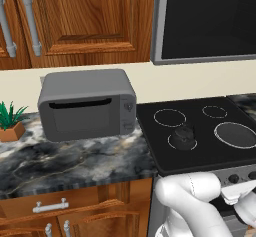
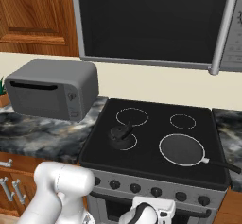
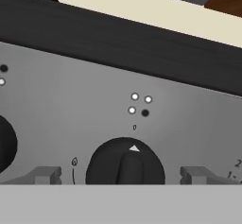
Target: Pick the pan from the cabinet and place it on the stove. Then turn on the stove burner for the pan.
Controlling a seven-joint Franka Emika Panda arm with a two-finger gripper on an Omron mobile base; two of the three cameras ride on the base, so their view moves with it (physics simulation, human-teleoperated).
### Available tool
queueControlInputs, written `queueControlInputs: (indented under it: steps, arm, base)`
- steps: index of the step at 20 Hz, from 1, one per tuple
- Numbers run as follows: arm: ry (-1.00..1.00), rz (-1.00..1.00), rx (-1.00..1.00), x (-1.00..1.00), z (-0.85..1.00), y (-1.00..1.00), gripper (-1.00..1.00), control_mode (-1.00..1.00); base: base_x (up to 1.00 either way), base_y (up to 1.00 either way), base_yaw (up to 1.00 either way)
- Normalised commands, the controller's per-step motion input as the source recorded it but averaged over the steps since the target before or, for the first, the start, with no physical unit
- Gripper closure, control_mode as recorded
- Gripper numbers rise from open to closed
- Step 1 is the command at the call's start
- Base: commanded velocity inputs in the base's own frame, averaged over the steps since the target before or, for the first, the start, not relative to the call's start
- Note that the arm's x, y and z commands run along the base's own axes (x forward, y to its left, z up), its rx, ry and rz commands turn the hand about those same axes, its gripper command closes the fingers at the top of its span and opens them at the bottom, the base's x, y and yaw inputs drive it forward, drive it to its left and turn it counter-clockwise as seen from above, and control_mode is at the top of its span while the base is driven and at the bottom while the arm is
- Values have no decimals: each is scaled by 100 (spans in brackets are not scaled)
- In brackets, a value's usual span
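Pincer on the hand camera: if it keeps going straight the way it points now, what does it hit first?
Most likely the dark knob on the stove's grey front panel. It sits centred between the open pincer fingertips. Depth is hard to judge, but nothing shows in between.

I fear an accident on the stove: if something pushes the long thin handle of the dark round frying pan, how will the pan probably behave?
The dark round frying pan would probably pivot and slide rather than tip, since it lies flat and shallow on the smooth black glass cooktop. Its thin handle reaches toward the cooktop's right edge, so a push there likely turns it easily.
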Motion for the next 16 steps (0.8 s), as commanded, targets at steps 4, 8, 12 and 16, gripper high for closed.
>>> queueControlInputs:
  steps: [4,8,12,16]
  arm:
    - [0,0,0,4,0,0,-100,-100]
    - [0,0,0,0,0,0,-100,-100]
    - [0,0,0,2,0,0,100,-100]
    - [0,0,0,5,0,0,100,-100]
  base:
    - [0,0,0]
    - [0,0,0]
    - [0,0,0]
    - [0,0,0]
